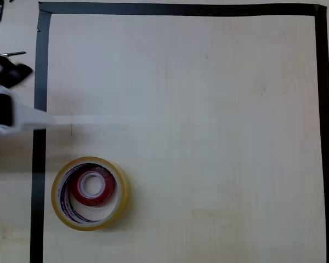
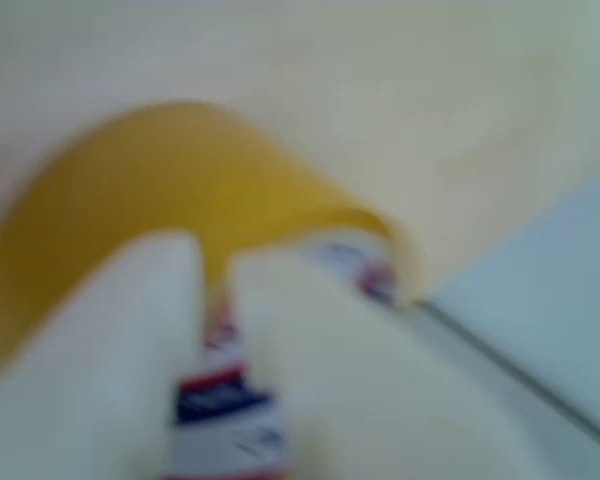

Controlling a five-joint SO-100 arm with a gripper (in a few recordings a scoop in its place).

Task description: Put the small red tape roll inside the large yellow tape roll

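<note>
Pale wood table (image 1: pixel 208 109), black tape border (image 1: pixel 40 82). Small red tape roll (image 1: pixel 92 187) inside large yellow tape roll (image 1: pixel 90 193). Blurred white fingers (image 2: pixel 110 350) closed, clear of yellow wall; nothing held.

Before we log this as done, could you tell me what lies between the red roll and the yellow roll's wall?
In the overhead view, bare table only: small glossy red tape roll lies inside wide yellow tape roll.

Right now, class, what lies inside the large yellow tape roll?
In the overhead view, the small red tape roll lies flat inside the large yellow tape roll, towards its upper side. The table beneath the red roll is covered.
</note>
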